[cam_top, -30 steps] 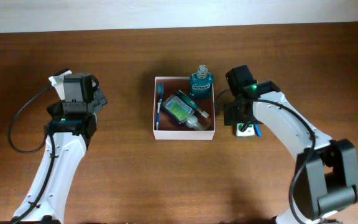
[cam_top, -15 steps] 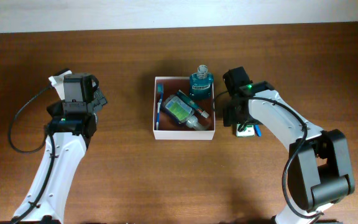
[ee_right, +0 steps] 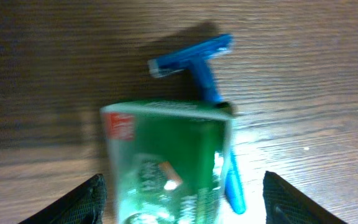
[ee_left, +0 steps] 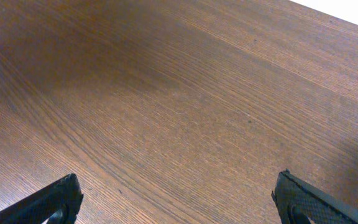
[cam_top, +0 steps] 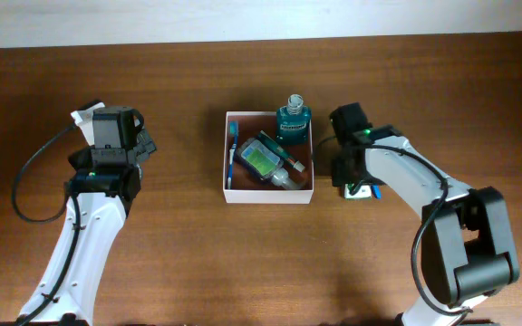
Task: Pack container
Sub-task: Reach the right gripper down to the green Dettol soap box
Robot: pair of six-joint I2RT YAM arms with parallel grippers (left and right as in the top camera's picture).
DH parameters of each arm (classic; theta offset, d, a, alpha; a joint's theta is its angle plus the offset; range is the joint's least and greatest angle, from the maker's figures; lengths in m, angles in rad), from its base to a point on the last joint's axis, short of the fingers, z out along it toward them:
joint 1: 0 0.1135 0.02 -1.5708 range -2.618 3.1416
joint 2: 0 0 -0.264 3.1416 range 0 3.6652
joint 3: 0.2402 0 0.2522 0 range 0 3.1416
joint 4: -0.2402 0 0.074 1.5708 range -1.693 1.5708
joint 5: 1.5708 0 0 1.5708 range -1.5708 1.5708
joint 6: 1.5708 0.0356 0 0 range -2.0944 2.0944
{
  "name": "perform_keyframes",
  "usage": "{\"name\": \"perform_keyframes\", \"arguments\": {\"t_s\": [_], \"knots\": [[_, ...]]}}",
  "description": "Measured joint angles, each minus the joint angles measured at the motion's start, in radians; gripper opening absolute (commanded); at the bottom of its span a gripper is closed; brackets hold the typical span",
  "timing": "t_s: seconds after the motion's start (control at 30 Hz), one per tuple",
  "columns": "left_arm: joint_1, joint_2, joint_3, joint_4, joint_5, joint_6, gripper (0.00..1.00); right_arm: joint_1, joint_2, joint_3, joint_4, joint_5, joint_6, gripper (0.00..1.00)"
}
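The container (cam_top: 227, 190), a shallow white box with a reddish-brown inside, sits mid-table. In it lie a blue toothbrush (cam_top: 232, 149), a green-labelled bottle (cam_top: 263, 159) and a small clear bottle (cam_top: 285, 177); a teal bottle (cam_top: 293, 118) stands at its far right corner. My right gripper (cam_top: 347, 177) is open, just right of the box, over a green carton (ee_right: 166, 162) that lies between its fingers. A blue razor (ee_right: 207, 74) lies beside the carton. My left gripper (ee_left: 179, 202) is open over bare wood, far left of the box.
The brown wooden table (cam_top: 179, 263) carries everything. A pale wall strip (cam_top: 261, 18) runs along the far edge. My left arm (cam_top: 107, 154) stands at the left with a black cable looping beside it.
My right gripper shifted slightly left, then back right, beside the box over the green carton. The left arm has not moved.
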Motion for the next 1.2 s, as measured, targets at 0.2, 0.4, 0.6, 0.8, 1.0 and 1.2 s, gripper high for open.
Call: {"name": "perform_keyframes", "arguments": {"t_s": [0.2,0.4,0.6,0.8,1.0,1.2], "knots": [[0.000,0.000,0.000,0.000,0.000,0.000,1.00,-0.056,0.000,-0.003,0.000,-0.019,0.000,0.72],[0.000,0.000,0.000,0.000,0.000,0.000,1.00,-0.056,0.000,-0.004,0.000,-0.032,0.000,0.68],[0.000,0.000,0.000,0.000,0.000,0.000,0.99,-0.056,0.000,-0.005,0.000,-0.051,0.000,0.57],[0.000,0.000,0.000,0.000,0.000,0.000,0.99,-0.056,0.000,-0.009,0.002,-0.057,0.000,0.57],[0.000,0.000,0.000,0.000,0.000,0.000,0.99,-0.056,0.000,-0.041,0.040,-0.061,0.013,0.57],[0.000,0.000,0.000,0.000,0.000,0.000,1.00,-0.056,0.000,-0.047,0.042,-0.064,0.019,0.57]]}}
